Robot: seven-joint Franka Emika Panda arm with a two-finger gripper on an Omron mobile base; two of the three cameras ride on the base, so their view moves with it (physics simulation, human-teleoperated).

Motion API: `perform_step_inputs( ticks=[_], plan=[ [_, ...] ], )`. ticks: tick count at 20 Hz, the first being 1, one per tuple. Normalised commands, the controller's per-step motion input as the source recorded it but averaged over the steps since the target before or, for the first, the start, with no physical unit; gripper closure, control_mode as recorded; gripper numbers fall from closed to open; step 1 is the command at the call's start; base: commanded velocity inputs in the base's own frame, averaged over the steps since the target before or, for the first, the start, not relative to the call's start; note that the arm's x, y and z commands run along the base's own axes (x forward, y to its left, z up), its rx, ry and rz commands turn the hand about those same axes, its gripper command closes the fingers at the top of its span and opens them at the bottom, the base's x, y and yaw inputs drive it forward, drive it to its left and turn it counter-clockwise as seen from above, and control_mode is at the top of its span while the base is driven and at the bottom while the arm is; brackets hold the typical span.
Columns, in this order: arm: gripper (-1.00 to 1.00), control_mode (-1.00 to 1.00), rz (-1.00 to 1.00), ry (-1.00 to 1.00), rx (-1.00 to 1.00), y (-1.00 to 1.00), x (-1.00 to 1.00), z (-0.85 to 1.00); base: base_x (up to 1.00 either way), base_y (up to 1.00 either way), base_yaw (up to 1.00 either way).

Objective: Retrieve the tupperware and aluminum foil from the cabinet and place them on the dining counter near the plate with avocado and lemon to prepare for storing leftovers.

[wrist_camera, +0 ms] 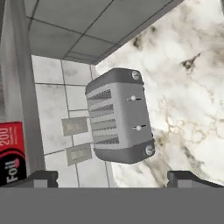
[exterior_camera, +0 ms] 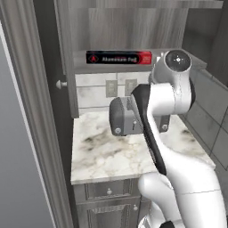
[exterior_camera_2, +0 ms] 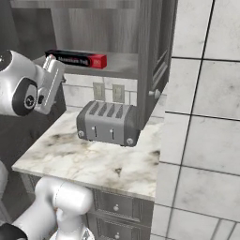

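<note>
The cabinet [exterior_camera: 133,26], a dark grey wood-grain wall unit, stood open above a small marble counter [exterior_camera: 107,153], its door [exterior_camera_2: 157,56] swung out at the right of the right base view. On its lower shelf [exterior_camera_2: 119,65] lay the aluminum foil [exterior_camera: 119,58], a long black box with one red end, flat and lengthwise along the shelf's front edge. Below it on the counter sat a grey four-slot toaster [exterior_camera_2: 108,123], backed against a tiled wall with two outlet plates [exterior_camera_2: 98,90].

The arm's wrist rose in front of the shelf, just right of the foil's red end in the left base view. In the hand view the gripper [wrist_camera: 113,179] had its jaws spread wide with nothing between them, the two dark fingertips [wrist_camera: 39,178] far apart at the bottom edge. The foil's red end [wrist_camera: 12,153] showed at the left edge of that view, above the left fingertip and not touching it, while the toaster lay centred ahead between the tips.
</note>
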Motion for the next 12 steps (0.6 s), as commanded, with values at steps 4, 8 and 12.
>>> perform_step_inputs(
  ticks=[4,8,12],
  plan=[
    [-1.0,-1.0,-0.03,0.07,0.45,-0.24,0.2,0.52,0.0,0.0,0.0],
    [-1.0,-1.0,0.02,0.0,0.59,-0.83,0.09,0.08,0.0,0.0,0.0],
    [-1.0,-1.0,0.04,0.0,0.37,-0.29,0.31,0.0,0.0,0.0,0.0]
  ],
)
